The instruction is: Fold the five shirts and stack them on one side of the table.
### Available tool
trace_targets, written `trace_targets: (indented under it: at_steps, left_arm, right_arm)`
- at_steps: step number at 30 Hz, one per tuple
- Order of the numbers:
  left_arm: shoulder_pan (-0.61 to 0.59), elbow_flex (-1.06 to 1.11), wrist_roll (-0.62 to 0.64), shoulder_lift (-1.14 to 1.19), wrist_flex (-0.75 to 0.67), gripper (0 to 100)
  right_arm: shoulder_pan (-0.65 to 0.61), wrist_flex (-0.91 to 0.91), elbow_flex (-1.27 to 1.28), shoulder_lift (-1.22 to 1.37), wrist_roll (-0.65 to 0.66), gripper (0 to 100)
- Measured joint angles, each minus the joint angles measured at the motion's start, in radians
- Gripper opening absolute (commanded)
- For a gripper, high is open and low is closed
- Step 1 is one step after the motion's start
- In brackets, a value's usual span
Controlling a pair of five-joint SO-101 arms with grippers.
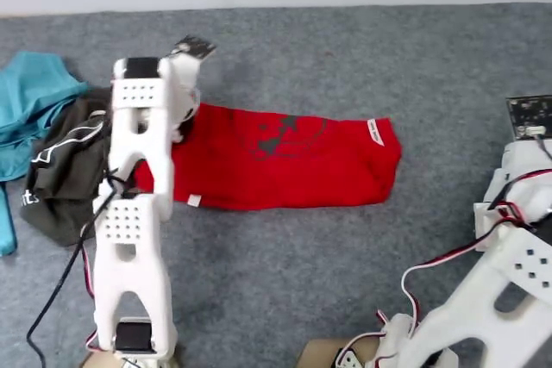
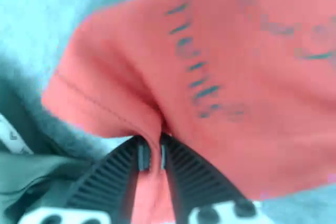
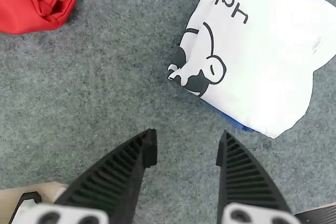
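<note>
high: left arm point(image 1: 129, 221) stretched forward, wrist over one end of red shirt point(image 1: 285, 161), fingers hidden; right arm point(image 1: 517, 273) cut off at edge | left wrist: left gripper point(image 2: 151, 153) pinches a shirt fold | right wrist: right gripper point(image 3: 186, 150) spread apart above table point(image 3: 105, 93), white shirt point(image 3: 262, 51) just ahead

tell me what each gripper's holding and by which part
The left gripper pinches a fold of the red shirt at its edge, at the end beside the dark shirt. The right gripper is open, empty.

L gripper point(image 2: 151, 157) pinching red shirt point(image 2: 220, 77) edge; dark shirt point(image 2: 31, 166) beside.
</note>
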Motion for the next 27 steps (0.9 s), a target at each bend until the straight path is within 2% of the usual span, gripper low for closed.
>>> trace_targets:
  at_steps: [8, 17, 27]
  left_arm:
    - [0.212, 0.078, 0.100, -0.196, 0.000, 0]
    - [0.433, 0.018, 0.255, -0.207, 0.000, 0]
    - [0.549, -0.003, 0.341, -0.207, -0.072, 0]
  right_arm:
    - [0.000, 0.000, 0.000, 0.000, 0.003, 19.9]
    - [0.000, 0.000, 0.000, 0.000, 0.003, 19.9]
    - [0.000, 0.000, 0.000, 0.000, 0.003, 19.9]
